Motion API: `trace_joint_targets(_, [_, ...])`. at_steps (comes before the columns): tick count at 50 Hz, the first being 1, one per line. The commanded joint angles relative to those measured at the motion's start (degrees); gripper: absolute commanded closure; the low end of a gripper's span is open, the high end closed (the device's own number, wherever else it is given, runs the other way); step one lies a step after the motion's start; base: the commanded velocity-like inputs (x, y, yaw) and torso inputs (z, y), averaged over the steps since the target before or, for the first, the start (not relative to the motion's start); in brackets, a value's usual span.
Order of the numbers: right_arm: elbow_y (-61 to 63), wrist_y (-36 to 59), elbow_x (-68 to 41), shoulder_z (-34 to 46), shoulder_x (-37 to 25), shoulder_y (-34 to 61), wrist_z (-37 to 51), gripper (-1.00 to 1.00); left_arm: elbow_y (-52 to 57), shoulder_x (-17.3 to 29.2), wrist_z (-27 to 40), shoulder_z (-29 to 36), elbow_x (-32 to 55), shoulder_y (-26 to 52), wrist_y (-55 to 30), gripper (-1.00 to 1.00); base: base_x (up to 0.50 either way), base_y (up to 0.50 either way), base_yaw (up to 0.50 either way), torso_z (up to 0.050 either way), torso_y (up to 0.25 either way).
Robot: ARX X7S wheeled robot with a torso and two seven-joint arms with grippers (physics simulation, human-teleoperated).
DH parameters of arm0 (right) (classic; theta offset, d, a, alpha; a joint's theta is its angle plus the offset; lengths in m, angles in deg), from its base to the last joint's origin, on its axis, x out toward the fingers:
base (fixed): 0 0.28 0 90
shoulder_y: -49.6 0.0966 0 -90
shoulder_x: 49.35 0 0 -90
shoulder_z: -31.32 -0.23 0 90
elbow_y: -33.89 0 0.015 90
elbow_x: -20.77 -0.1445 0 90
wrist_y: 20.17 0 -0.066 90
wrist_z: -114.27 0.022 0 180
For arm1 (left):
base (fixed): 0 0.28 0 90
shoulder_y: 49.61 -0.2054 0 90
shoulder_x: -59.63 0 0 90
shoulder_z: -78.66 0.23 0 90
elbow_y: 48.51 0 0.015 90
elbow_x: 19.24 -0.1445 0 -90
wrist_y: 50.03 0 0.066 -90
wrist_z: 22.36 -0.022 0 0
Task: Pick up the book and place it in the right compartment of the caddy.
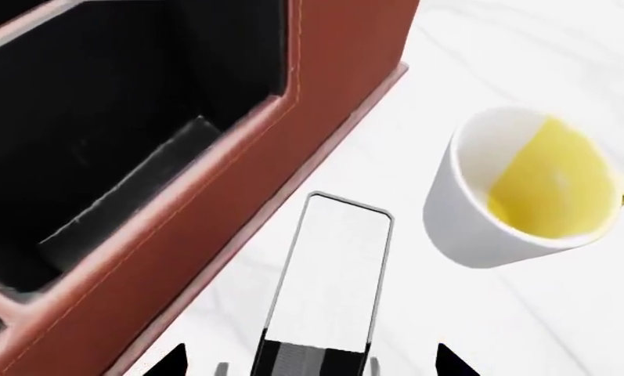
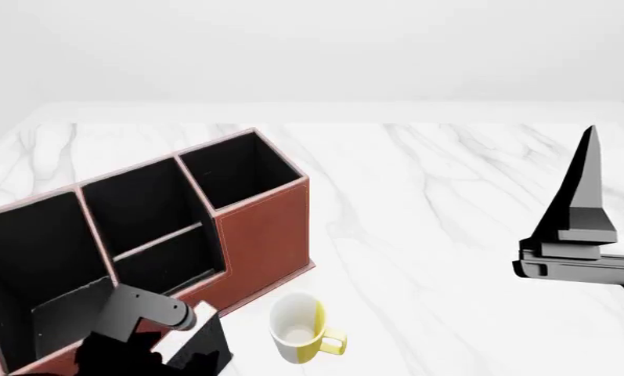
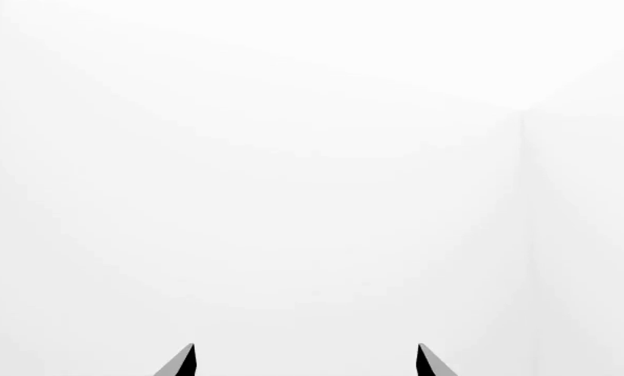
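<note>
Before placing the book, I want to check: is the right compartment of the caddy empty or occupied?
Empty: in the head view the right compartment shows only black lining; the book stands outside the caddy.

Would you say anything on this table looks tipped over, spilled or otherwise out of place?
Nothing stands out. The caddy and the mug stand upright on the marble table, with no spill visible; the book is upright between the left gripper's fingertips.

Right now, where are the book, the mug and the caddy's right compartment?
book (image 1: 330,274): left wrist view, white page edge.
mug (image 2: 296,327): head view, white outer wall.
right compartment (image 2: 239,168): head view, black inner wall.
</note>
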Motion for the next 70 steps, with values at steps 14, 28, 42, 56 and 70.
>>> trace_joint_targets(14, [-0.6, -2.3, 0.6, -0.3, -1.4, -1.9, 0.7, -1.0, -2.8, -2.1, -1.1, 1.9, -1.2, 0.8, -1.5, -1.0, 0.0, 0.0, 0.0, 0.0, 0.0])
trace_joint_targets(28, [-1.2, -4.1, 0.8, -0.6, -2.7, -3.0, 1.1, -1.0, -2.6, -2.2, -1.0, 1.8, -1.5, 1.1, -1.3, 1.0, 0.0, 0.0, 0.0, 0.0, 0.0])
trace_joint_targets(42, [-1.0, -3.6, 0.7, -0.8, -2.2, -2.9, 0.9, -1.0, -1.7, -1.5, -1.4, 1.1, -0.1, 0.9, -0.7, 1.0, 0.0, 0.0, 0.0, 0.0, 0.0])
trace_joint_targets(56, [-1.1, -2.5, 0.6, -0.9, -1.2, -2.5, 0.6, -1.0, 1.9, 0.7, -1.8, -0.6, 0.1, 0.9, 0.7, 1.0, 0.0, 0.0, 0.0, 0.0, 0.0])
trace_joint_targets(70, [-1.2, -1.8, 0.7, -0.9, -0.3, -2.3, 0.2, -1.0, 7.4, 4.6, -0.4, -3.5, 5.5, 2.5, 0.8, 1.0, 0.0, 0.0, 0.0, 0.0, 0.0])
